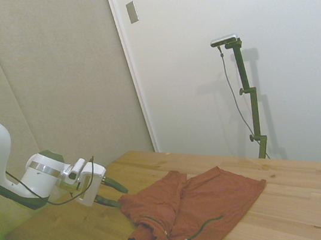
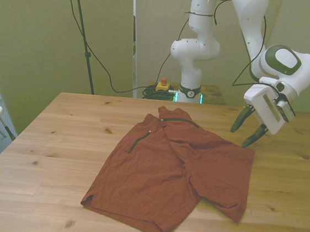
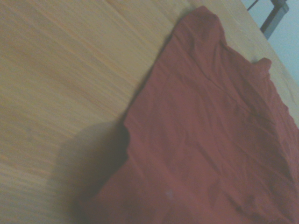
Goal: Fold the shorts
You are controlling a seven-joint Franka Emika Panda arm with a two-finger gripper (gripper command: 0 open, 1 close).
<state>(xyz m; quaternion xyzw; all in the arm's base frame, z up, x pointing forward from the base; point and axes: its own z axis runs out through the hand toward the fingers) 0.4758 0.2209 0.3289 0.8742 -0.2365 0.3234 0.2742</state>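
The gripper (image 2: 248, 130), fingers spread and holding nothing, is hovering just off the hem corner of the shorts (image 2: 174, 170) lying flat mid-table (image 2: 58, 139), so the first fold looks unstarted, calling for a pinch there.

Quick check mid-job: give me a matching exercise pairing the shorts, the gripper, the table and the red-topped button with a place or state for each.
Things:
1. shorts
2. gripper
3. table
4. red-topped button

States:
A. wooden, bearing the cloth
B. open, above the shorts' edge at the front view's right
C. beyond the table's far edge
D. spread flat, not yet folded

Pairs: 1-D, 2-B, 3-A, 4-C
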